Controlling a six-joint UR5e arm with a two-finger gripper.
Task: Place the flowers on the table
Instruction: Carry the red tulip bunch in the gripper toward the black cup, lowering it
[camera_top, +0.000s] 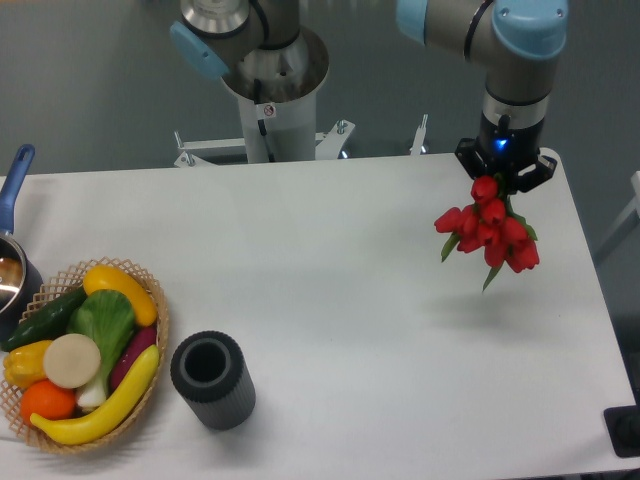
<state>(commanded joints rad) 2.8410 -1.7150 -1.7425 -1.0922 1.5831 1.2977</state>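
Flowers (490, 232) seemingly under gripper (505, 180) fingers.

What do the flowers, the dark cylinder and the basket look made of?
Flowers: likely artificial fabric or plastic, uniform matte red buds. Dark cylinder: probably rubber or foam, matte with ribbed sides. Basket: woven wicker, with a visible tan open weave.

Grey arm (450, 25) with light-blue joint caps, black tool (505, 165).

Flowers (489, 231) hide tool fingertips; pot (12, 270) cut off at left edge.
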